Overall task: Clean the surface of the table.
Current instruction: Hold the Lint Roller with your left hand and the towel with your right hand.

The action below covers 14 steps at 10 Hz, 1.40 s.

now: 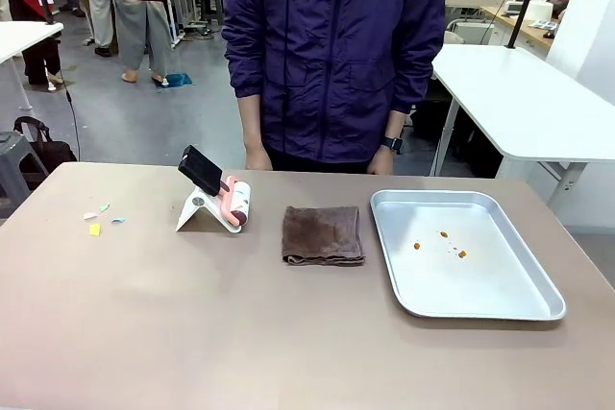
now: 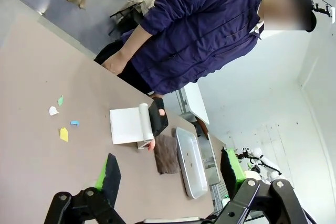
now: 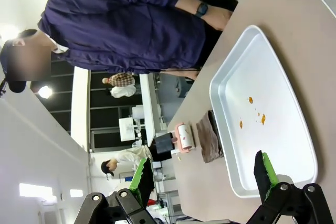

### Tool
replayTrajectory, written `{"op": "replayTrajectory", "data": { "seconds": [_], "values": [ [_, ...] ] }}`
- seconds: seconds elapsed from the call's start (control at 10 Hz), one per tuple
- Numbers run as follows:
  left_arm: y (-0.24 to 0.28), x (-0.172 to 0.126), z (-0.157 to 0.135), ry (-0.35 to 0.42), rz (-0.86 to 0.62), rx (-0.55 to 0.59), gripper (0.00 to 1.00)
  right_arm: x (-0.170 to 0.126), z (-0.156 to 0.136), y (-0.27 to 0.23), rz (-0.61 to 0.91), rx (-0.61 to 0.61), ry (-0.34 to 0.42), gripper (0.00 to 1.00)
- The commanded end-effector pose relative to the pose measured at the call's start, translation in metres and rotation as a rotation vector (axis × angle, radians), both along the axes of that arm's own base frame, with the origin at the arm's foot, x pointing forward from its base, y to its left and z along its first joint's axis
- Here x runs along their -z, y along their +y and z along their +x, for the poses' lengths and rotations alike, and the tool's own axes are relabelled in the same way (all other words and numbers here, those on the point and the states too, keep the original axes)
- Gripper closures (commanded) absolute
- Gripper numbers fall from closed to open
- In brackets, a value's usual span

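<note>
While the left gripper [image 2: 168,167] and right gripper [image 3: 202,167] hang wide open and empty, the table [image 1: 192,333] beneath lies uncleaned, 4 paper scraps [image 1: 96,218] at its left; grasping the cloth [image 1: 323,234] probably comes next.

Matt smooth table [image 1: 144,333]; shiny metal tray [image 1: 538,280] (cloth [image 1: 323,234] nappy).

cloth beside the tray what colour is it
The cloth is dark brown, clearest in the front view.

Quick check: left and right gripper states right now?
Black, green-padded left gripper: open, holding nothing.
Black, green-padded right gripper: open, holding nothing.
</note>
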<state>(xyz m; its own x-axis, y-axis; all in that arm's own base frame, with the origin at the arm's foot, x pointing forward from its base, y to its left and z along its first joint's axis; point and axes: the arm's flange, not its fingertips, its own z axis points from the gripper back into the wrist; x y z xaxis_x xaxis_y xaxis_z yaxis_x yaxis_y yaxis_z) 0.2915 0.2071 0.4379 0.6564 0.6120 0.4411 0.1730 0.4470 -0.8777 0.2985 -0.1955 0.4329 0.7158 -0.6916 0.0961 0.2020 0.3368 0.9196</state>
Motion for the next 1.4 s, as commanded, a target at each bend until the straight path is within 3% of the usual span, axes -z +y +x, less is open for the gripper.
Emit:
{"op": "replayTrajectory", "data": {
  "seconds": [0.0, 0.1, 0.3, 0.5, 0.7, 0.9, 1.1, 1.2, 1.3],
  "values": [
    [0.002, -0.011, 0.008, -0.039, 0.036, 0.009, 0.0, -0.008, 0.007, 0.017, -0.07, -0.038, 0.014, 0.0],
    [-0.002, -0.026, 0.031, -0.038, 0.085, 0.067, 0.0, -0.021, 0.021, 0.039, -0.169, -0.072, 0.046, 0.0],
    [-0.026, -0.061, 0.079, -0.088, 0.171, 0.222, 0.0, -0.043, 0.058, 0.098, -0.331, -0.232, 0.018, 0.0],
    [-0.085, -0.073, 0.141, -0.053, 0.243, 0.44, 0.0, -0.05, 0.101, 0.17, -0.496, -0.416, 0.037, 0.0],
    [-0.148, -0.067, 0.186, 0.049, 0.323, 0.579, 0.0, -0.047, 0.139, 0.23, -0.549, -0.501, 0.021, 0.0],
    [-0.199, -0.056, 0.211, 0.134, 0.397, 0.682, 0.0, -0.033, 0.159, 0.297, -0.617, -0.599, -0.015, 0.0],
    [-0.216, -0.034, 0.223, 0.21, 0.446, 0.683, 0.0, -0.002, 0.162, 0.362, -0.653, -0.684, 0.048, 0.0],
    [-0.219, -0.023, 0.226, 0.258, 0.47, 0.685, 0.0, 0.014, 0.158, 0.388, -0.724, -0.666, 0.079, 0.0],
    [-0.222, -0.013, 0.227, 0.287, 0.453, 0.701, 0.0, 0.025, 0.153, 0.409, -0.694, -0.689, 0.087, 0.0]
  ]
}}
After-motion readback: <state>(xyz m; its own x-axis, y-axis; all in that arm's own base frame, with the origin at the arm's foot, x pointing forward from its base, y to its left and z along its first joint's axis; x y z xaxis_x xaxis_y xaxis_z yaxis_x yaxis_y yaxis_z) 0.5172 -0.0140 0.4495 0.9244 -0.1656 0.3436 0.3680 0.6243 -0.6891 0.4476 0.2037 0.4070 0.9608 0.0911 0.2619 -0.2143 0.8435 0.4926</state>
